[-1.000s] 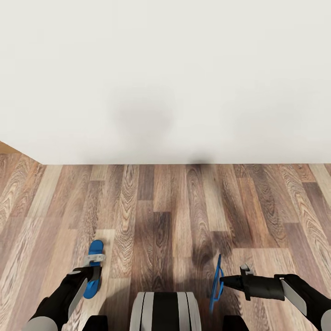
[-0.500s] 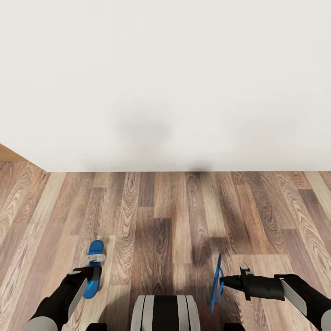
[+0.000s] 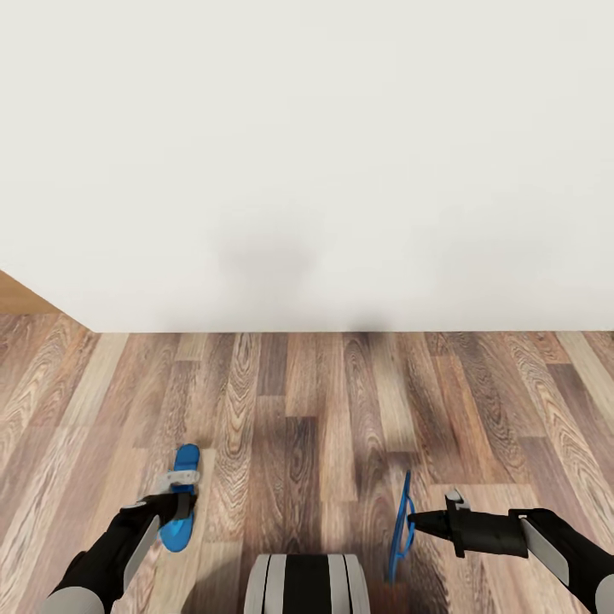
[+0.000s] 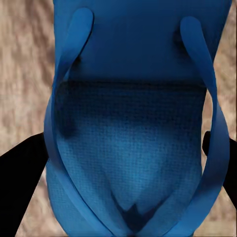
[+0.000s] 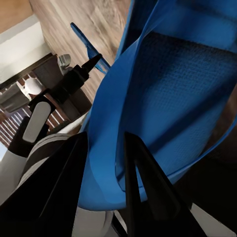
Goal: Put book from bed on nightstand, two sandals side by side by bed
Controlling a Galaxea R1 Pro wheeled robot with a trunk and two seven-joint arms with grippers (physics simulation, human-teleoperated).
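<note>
Each of my grippers is shut on a bright blue sandal. In the head view my left gripper holds one sandal flat, low over the floor at the lower left. The left wrist view looks onto its sole and straps, with dark fingers at both edges. My right gripper holds the other sandal on edge at the lower right. In the right wrist view that sandal sits between black fingers. The bed, book and nightstand are out of view.
A plain white wall stands close ahead, meeting the wood-plank floor. An orange-brown strip shows at the left edge beside the wall's corner. My trunk sits at the bottom centre.
The whole picture has shifted: the wall's base sits lower in view and more orange-brown strip shows at left, so the camera moved. Both grippers keep their sandals.
</note>
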